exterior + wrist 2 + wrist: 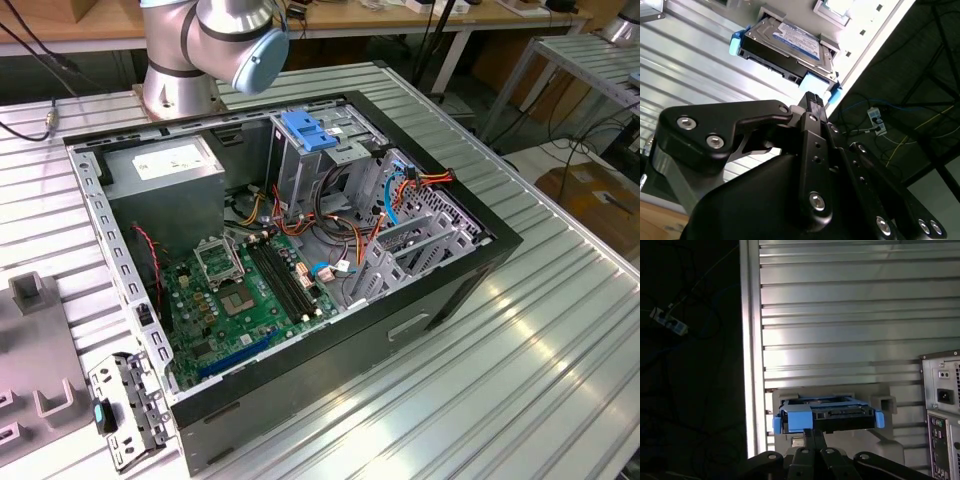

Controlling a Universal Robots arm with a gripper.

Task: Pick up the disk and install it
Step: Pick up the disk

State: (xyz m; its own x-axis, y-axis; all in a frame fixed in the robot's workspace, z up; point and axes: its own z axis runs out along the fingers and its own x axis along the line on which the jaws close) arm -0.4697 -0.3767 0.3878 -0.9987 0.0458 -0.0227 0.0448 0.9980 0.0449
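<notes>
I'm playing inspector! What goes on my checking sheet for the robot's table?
Surface: ribbed metal table, shiny.
Job's things: disk in blue carrier, lying in a grey holder near the table edge; not in the computer case.
Clutter: grey block and metal bracket at the exterior view's left.
Grippers: gripper right at the disk's blue end tab.
Cables: orange, red and blue wires inside the case.
Surroundings: wooden benches behind; power strip down beside the table.
</notes>
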